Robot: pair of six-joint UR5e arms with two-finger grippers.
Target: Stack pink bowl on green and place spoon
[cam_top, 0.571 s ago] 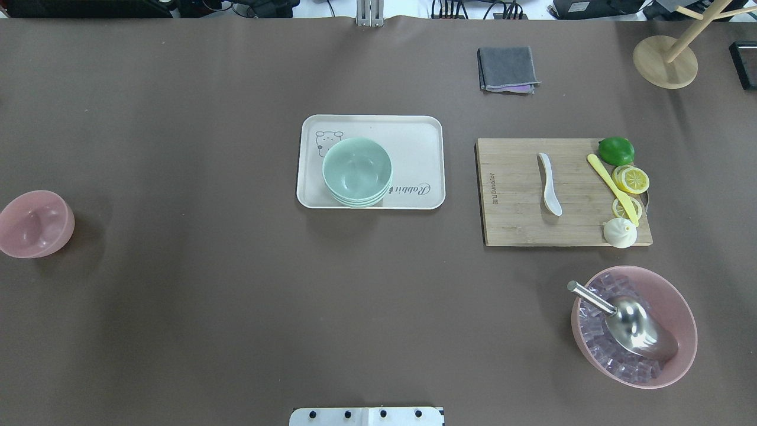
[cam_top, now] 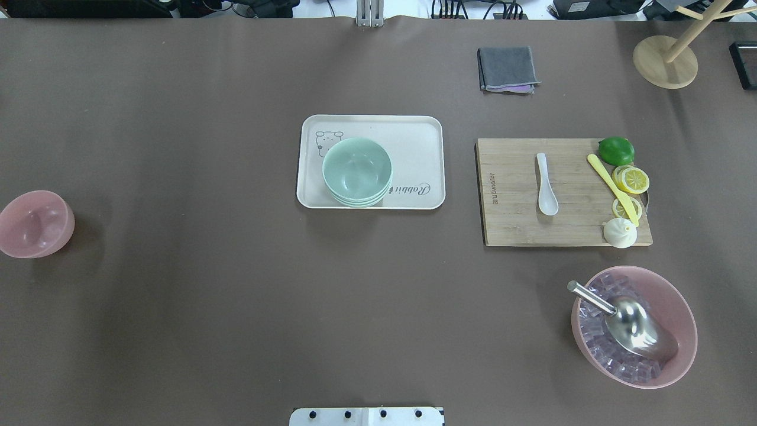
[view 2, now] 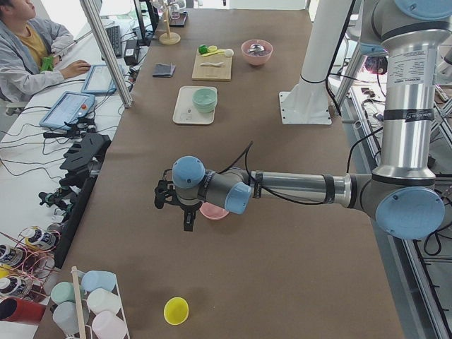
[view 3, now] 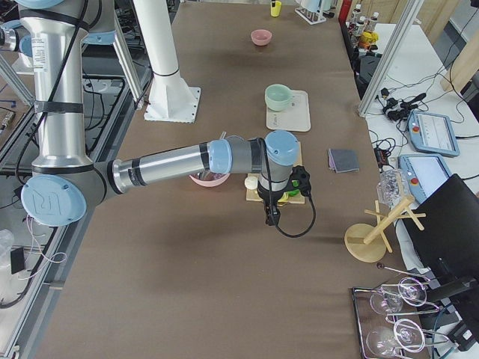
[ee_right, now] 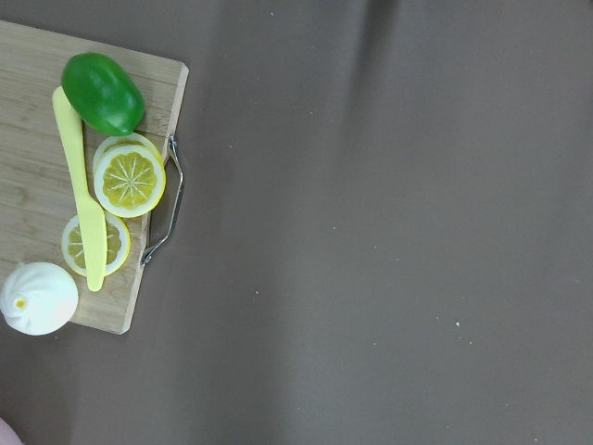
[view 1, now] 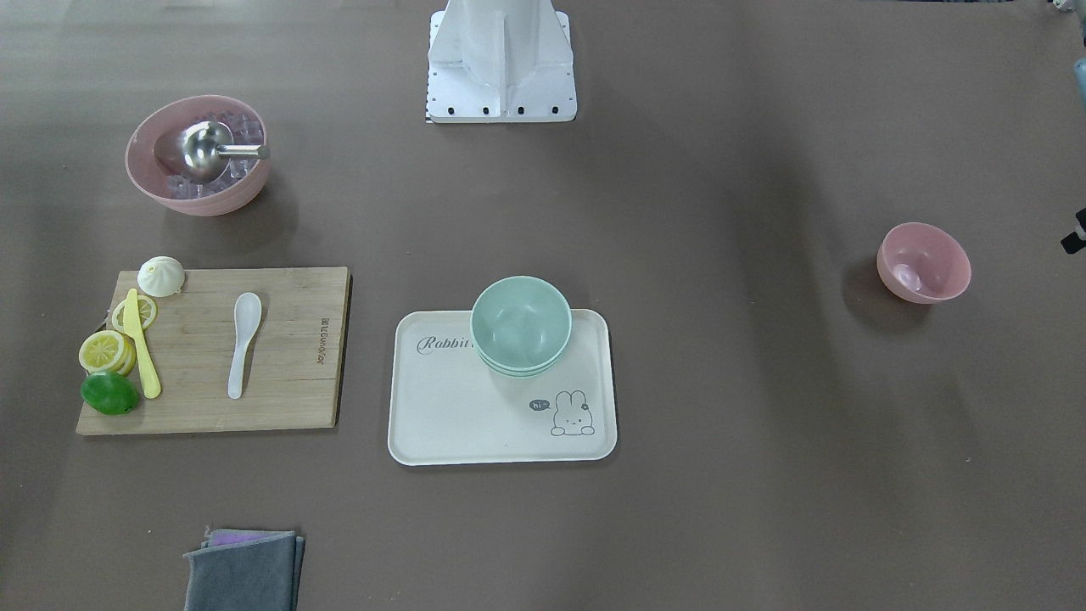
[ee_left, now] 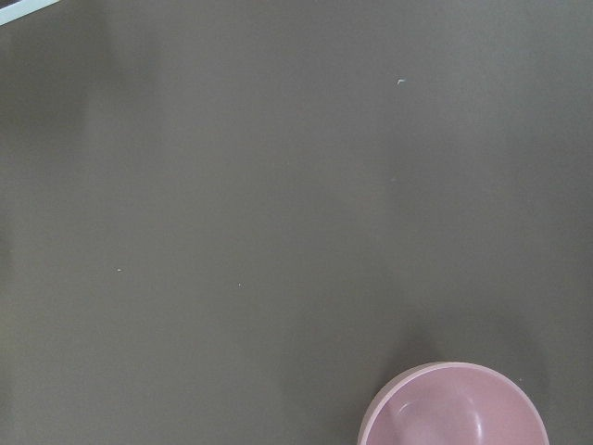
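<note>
Across the room's length, a long table (cam_top: 177,325) under brown sheeting is laid out, and along its far side a desk of tablets and cables is seen, with an operator (view 2: 28,49) seated at it. Both arms are stretched low over the sheet: the left arm (view 2: 296,187) near the table's left end, the right arm (view 3: 165,166) by the cutting board (cam_top: 508,225). At the centre a cream tray (cam_top: 414,130) is set. Nearer the robot, a large pink bowl (cam_top: 680,307) of ice is spotted, with a metal scoop (cam_top: 639,331) laid in it. The green bowls (cam_top: 356,168) are stacked on the tray's left half. The pink bowl (cam_top: 32,223) is parked alone at the far left, well apart from the tray. The spoon (cam_top: 546,192) is found flat on the board, untouched. The left gripper (view 2: 188,220) and right gripper (view 3: 269,215) are both held open, with their fingers spread.
</note>
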